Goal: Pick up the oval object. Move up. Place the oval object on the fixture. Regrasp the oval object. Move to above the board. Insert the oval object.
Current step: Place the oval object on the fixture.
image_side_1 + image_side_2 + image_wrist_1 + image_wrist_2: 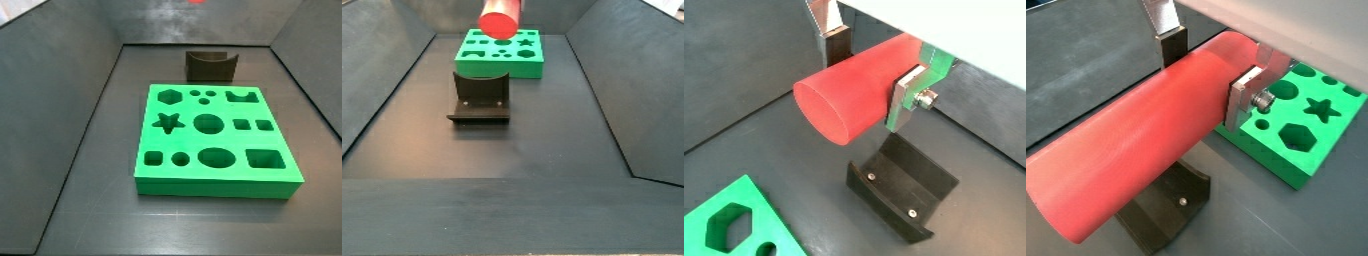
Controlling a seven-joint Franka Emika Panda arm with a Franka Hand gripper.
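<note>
A dark grey matte floor (80,215) fills the lower part of both side views. Sloping dark panels enclose it like a shallow bin: a left wall (54,90), a back wall (174,22) with faint pale reflections, and a right wall (629,70). In a side view a straight seam (489,179) crosses the floor from side to side. A thin pale sliver (11,18) shows beyond the left wall's upper corner; it is too small to identify, possibly something outside the bin.
</note>
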